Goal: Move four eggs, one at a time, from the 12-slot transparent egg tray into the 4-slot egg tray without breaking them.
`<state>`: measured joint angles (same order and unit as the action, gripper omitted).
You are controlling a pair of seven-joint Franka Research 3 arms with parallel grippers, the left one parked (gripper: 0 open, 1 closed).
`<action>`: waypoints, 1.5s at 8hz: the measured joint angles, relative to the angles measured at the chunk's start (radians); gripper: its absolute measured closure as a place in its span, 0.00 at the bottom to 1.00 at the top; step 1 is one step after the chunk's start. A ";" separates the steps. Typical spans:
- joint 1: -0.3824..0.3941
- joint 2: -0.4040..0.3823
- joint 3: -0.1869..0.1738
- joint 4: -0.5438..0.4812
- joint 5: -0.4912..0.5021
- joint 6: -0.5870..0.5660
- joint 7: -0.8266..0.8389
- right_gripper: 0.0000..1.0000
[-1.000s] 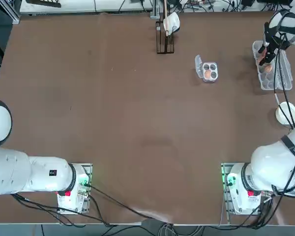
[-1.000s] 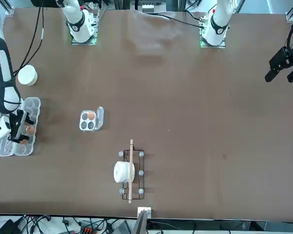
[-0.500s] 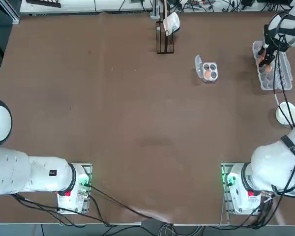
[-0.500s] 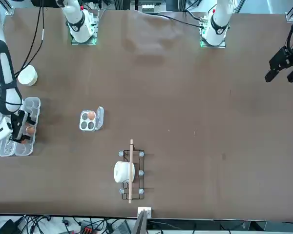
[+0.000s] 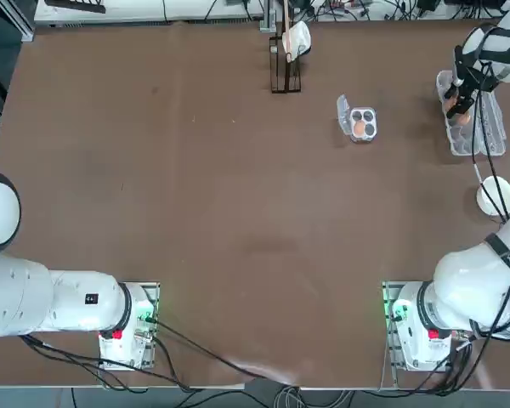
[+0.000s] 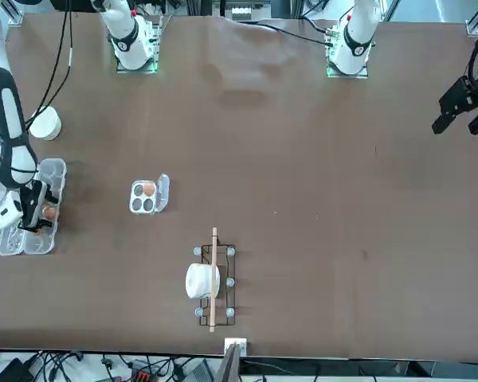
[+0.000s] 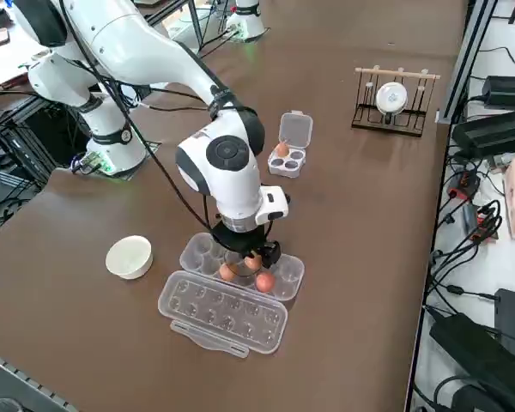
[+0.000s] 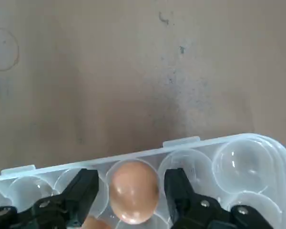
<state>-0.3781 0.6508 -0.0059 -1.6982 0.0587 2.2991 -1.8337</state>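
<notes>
On the brown desk [image 5: 238, 212], the right gripper [image 8: 132, 200] reaches down into the 12-slot transparent egg tray [image 7: 240, 266]. An orange-brown egg [image 8: 133, 191] sits in its cup directly between the two black fingers [image 8: 78, 198], which flank it on either side; whether they have clamped it cannot be told. Well apart from the fingers, the 4-slot egg tray [image 5: 361, 123] holds one egg [image 5: 358, 127].

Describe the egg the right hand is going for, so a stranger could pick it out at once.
Find the 12-slot transparent egg tray, lid open, near the white bowl. The right hand is lowered into it, a finger on each side of one orange-brown egg with gaps showing. Other eggs sit in neighbouring cups, unbracketed.
</notes>
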 joint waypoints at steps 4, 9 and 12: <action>0.000 0.000 -0.004 0.013 -0.001 -0.004 -0.023 0.35; -0.003 -0.002 -0.005 0.013 0.000 -0.009 -0.027 0.44; -0.004 -0.003 -0.005 0.013 0.000 -0.010 -0.027 0.44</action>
<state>-0.3822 0.6478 -0.0107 -1.6848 0.0592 2.2889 -1.8602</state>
